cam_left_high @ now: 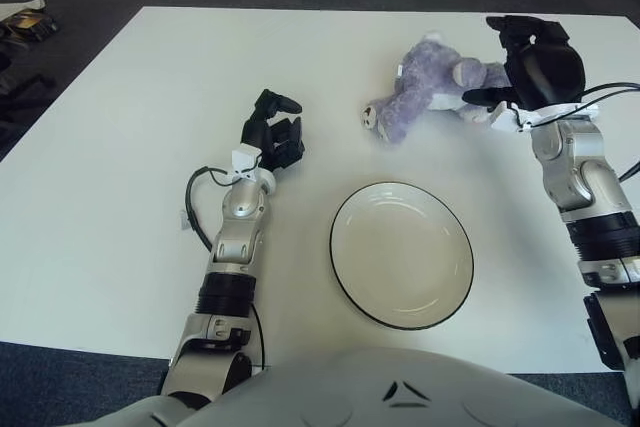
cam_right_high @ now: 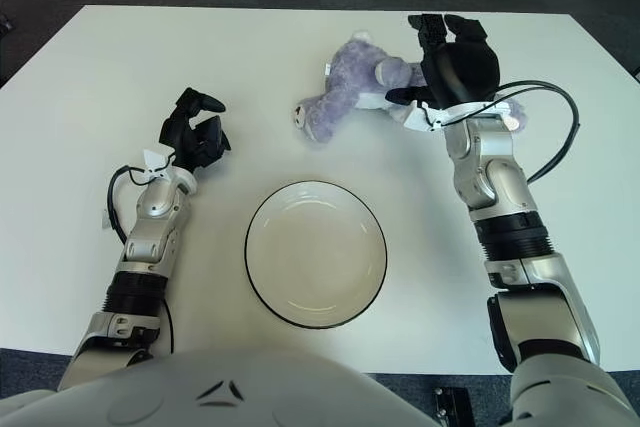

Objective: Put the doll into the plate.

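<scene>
A purple plush doll [cam_left_high: 425, 82] lies on its side on the white table [cam_left_high: 120, 167], at the back right. My right hand [cam_left_high: 520, 65] hangs over the doll's right end with its fingers spread, open around that end without closing on it. The hand hides part of the doll there. A round white plate [cam_left_high: 400, 257] with a dark rim sits empty in front of the doll, near the table's front edge. My left hand [cam_left_high: 275, 127] shows to the left of the plate, fingers loosely bent and holding nothing.
The table's right edge runs well to the right of my right arm [cam_left_high: 585, 197]. Dark carpet surrounds the table, with a small object [cam_left_high: 25, 22] on the floor at the far left.
</scene>
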Available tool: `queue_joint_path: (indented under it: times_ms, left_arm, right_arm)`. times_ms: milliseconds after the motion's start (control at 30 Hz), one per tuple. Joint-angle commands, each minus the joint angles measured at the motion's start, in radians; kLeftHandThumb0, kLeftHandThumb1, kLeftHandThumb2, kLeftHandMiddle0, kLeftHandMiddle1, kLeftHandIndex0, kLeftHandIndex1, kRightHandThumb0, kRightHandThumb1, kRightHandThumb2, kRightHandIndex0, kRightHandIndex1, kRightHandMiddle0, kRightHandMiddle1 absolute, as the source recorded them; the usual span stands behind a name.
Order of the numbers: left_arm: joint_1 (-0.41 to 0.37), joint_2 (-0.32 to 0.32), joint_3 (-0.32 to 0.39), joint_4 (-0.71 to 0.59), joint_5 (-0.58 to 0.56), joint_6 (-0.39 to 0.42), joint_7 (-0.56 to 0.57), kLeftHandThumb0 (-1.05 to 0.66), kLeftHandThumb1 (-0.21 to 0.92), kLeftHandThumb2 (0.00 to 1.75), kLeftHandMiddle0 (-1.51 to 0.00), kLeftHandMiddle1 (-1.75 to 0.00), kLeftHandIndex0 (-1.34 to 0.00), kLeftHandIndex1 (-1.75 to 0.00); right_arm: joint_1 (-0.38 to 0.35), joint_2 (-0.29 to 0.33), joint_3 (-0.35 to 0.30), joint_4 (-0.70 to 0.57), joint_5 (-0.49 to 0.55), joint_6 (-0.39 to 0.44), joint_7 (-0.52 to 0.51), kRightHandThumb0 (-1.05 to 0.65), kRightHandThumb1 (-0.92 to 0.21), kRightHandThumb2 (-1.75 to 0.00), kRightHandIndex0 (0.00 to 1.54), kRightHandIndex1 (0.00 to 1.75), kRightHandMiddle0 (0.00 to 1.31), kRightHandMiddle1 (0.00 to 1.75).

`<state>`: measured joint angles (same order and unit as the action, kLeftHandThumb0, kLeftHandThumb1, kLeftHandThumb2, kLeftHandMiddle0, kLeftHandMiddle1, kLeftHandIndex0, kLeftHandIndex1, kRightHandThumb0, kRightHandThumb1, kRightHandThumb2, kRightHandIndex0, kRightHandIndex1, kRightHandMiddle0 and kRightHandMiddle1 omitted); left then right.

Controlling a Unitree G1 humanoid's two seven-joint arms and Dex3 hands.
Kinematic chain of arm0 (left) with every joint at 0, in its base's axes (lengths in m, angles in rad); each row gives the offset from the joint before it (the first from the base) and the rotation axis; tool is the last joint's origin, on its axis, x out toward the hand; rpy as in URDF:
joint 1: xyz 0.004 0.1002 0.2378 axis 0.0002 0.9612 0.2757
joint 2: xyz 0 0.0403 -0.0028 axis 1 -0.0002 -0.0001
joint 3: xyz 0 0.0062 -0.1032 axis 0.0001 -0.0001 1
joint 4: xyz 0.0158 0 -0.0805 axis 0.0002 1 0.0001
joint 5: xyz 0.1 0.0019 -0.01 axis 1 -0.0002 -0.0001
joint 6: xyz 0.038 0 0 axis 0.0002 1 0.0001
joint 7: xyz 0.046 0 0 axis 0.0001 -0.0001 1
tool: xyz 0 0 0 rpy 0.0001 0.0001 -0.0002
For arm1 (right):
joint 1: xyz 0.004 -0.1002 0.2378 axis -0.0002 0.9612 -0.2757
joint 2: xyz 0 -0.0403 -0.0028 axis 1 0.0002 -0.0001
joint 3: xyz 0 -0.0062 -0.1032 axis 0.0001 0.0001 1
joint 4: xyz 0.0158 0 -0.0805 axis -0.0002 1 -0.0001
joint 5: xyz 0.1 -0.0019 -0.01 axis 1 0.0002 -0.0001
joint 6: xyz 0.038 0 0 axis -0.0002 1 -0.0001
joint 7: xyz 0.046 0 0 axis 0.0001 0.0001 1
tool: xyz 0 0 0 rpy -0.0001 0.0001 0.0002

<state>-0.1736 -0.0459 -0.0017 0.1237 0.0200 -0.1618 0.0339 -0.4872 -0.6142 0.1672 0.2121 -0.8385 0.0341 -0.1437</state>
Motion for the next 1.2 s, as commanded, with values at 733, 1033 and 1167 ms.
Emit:
queue_joint_path:
  times_ms: [733, 1033, 1167]
  left_arm:
    - [0.062, -0.008, -0.012, 0.040, 0.011, -0.014, 0.009, -0.38, 0.69, 0.84, -0.97, -1.75, -0.33, -1.75]
    - [0.064, -0.009, -0.014, 0.031, 0.017, 0.001, 0.020, -0.38, 0.68, 0.85, -0.96, -1.75, -0.34, -1.75]
    - [0.065, -0.009, -0.017, 0.028, 0.021, 0.001, 0.027, -0.38, 0.68, 0.85, -0.96, -1.75, -0.34, -1.75]
  right_arm:
    - [-0.088, 0.013, 0.075, 0.183, 0.045, -0.116, 0.058, -1.05, -0.92, -0.19, 0.06, 1.17, 0.00, 0.46]
    - [-0.138, 0.015, 0.096, 0.277, 0.085, -0.160, 0.124, -1.05, -0.92, -0.17, 0.13, 1.20, 0.00, 0.38]
    - [-0.186, 0.029, 0.113, 0.407, 0.092, -0.182, 0.108, -1.05, -0.92, -0.17, 0.07, 0.90, 0.00, 0.37]
